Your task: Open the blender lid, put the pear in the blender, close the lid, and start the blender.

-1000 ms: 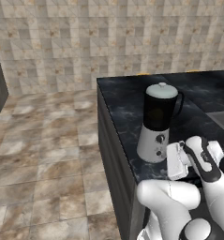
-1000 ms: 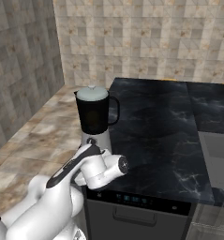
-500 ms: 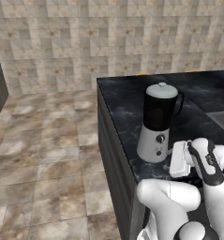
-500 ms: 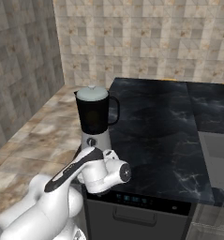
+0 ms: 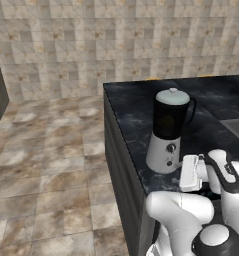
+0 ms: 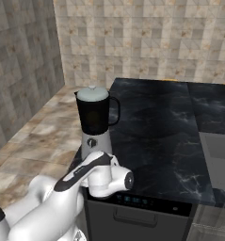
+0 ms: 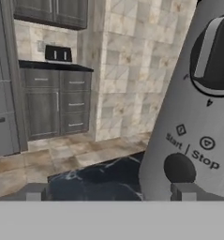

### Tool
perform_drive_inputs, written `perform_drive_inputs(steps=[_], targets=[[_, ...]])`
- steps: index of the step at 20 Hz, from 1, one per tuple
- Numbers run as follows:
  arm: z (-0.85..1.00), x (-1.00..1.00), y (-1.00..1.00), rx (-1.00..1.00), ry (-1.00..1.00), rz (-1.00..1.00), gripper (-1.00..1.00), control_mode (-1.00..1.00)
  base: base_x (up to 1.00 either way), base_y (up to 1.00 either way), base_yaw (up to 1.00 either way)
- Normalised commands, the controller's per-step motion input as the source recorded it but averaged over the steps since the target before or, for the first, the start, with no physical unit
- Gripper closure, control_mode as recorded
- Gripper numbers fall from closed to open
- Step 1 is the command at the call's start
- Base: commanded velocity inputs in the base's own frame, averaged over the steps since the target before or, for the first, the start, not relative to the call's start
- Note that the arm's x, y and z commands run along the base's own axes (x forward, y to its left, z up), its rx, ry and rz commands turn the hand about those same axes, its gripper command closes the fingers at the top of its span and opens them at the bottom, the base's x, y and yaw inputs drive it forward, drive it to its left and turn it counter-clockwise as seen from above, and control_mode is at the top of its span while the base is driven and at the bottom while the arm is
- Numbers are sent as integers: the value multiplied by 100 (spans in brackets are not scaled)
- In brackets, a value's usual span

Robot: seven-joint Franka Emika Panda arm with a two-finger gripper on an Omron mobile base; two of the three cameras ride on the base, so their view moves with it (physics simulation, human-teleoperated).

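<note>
The blender [image 5: 168, 135] stands near the counter's [image 6: 156, 136] left front corner, the blender lid [image 6: 92, 93] seated on its jar. Rigid and top-heavy, it probably tips easily; the lid's small knob suits pinching. The gripper [image 7: 108, 192] sits close to its base, fingers spread, empty.
</note>
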Motion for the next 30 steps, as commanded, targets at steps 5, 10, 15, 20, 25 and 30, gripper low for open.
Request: perform_drive_inputs(steps=[5,10,15,20,25,30], targets=[[-4,0,43,10,-2,0,-100,-100,0,0,0],[0,0,37,8,-2,0,-100,-100,0,0,0],[-7,8,19,4,-1,0,-100,-100,0,0,0],[-26,11,21,0,-1,-9,-100,-100,0,0,0],[-24,18,27,0,-1,-12,-100,-100,0,0,0],[-18,30,38,0,0,-10,-100,-100,0,0,0]])
